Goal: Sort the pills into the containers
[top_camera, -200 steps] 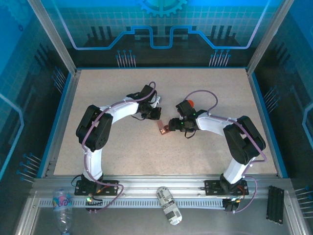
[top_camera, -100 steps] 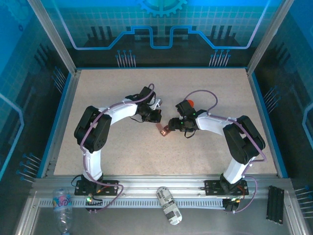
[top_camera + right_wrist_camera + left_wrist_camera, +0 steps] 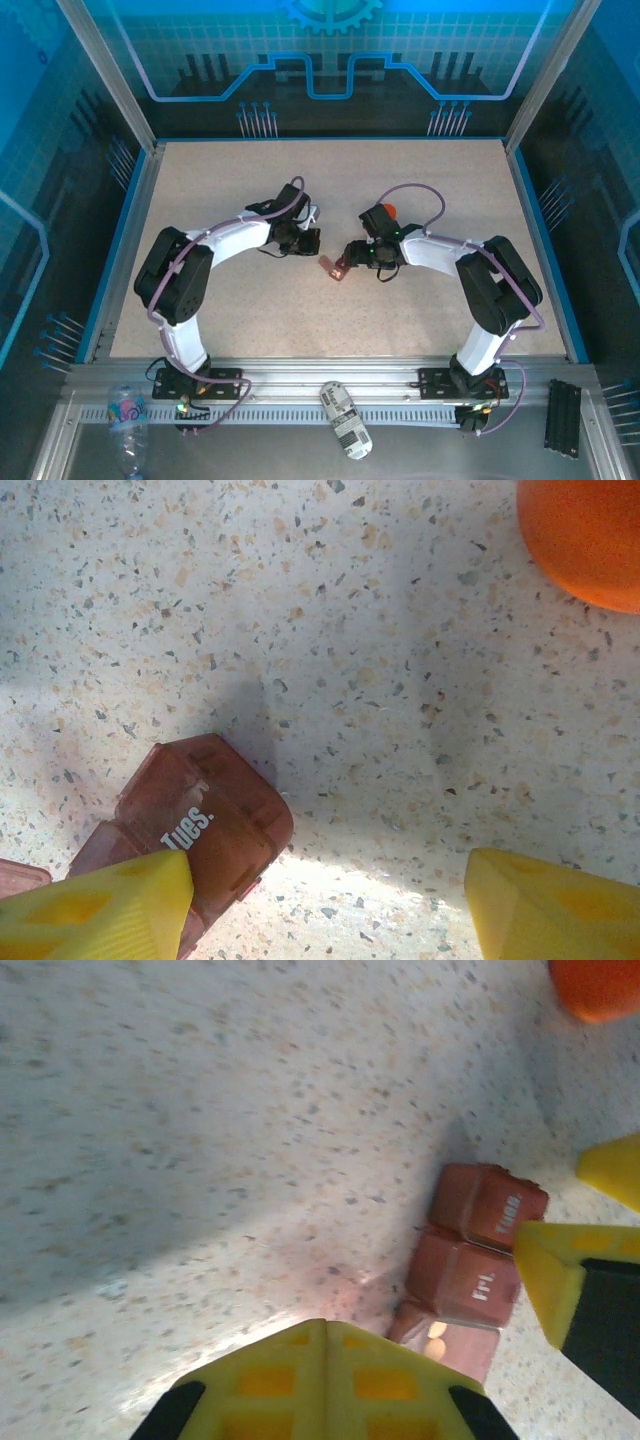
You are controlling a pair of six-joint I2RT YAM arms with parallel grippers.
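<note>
Mid-desk (image 3: 440, 190), 2 arms close in on a maroon pill box (image 3: 335, 268) lying flat near the centre, with an orange ball (image 3: 388, 211) just behind the right arm's wrist. The left arm (image 3: 235, 232) sweeps up from its base in a long arc, elbow pushed out to the left, and brings the left gripper (image 3: 325, 1345) low beside the box. Its yellow fingers (image 3: 270, 1380) are clenched together; whether a pill is pinched between them cannot be told. The right arm (image 3: 450, 255) folds sharply at the elbow and reaches back toward the centre. The right gripper (image 3: 328, 872) is released, fingers wide apart, with 1 finger (image 3: 100, 905) overlapping the box's edge, apparently to steady it while the other arm works. From the left wrist, the box shows lidded cells lettered with weekdays and an end cell that seems open, pale shapes (image 3: 437, 1330) inside. Sorting looks under way, not finished.
</note>
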